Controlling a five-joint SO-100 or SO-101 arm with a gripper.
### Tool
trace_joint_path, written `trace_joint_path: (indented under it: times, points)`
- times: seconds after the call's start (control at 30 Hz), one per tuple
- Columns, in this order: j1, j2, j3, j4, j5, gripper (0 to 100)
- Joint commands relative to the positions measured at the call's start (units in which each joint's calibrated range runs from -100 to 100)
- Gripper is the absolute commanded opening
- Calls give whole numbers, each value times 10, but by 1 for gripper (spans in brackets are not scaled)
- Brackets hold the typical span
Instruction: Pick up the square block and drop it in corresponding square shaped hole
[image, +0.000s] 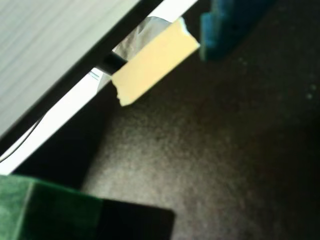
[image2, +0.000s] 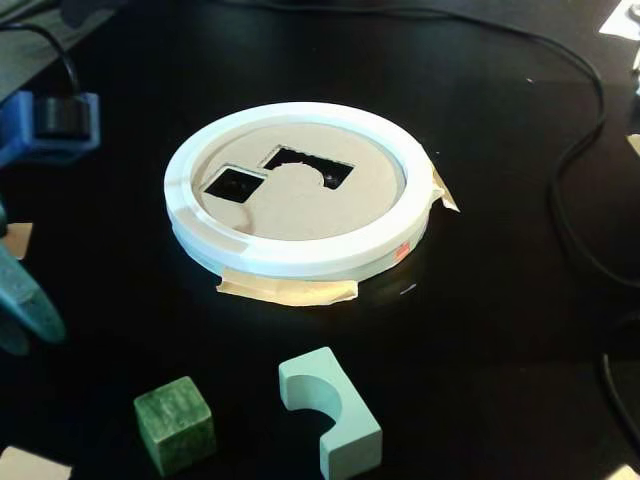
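**Still on the mat: green block sat apart from the sorting ring**

Up close, the wrist view looked down on a dark mat. A corner of the green block filled the lower left of that picture, with a black shadow just beside it. A strip of tan tape lay across the mat's edge near the top, next to a white band and a pale striped surface. A blue part poked in at the upper right, too blurred to identify. No fingers could be made out there, so whether the gripper was open or closed could not be told.

From the fixed view, the green block rested on the black table at the lower left, untouched. Just to its right lay a pale mint arch-shaped block. Well behind both sat a white ring taped down at its near edge, holding a cardboard disc. The disc had a square hole on its left and an arch-shaped hole beside it. A teal arm part reached in at the left edge, and a blue piece sat behind it. A black cable curled along the right side.
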Motion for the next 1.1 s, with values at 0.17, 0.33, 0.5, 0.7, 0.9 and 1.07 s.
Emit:
trace_joint_path:
  times: [0.17, 0.33, 0.5, 0.7, 0.9, 1.07]
  points:
    - [8, -6, -1, -19, 0, 82]
    - [8, -6, -1, -19, 0, 82]
    - [8, -6, -1, -19, 0, 82]
    - [-8, -6, -3, -20, -1, 82]
    - [-12, -6, -52, -15, -1, 82]
    - [-12, 3, -116, -9, -2, 82]
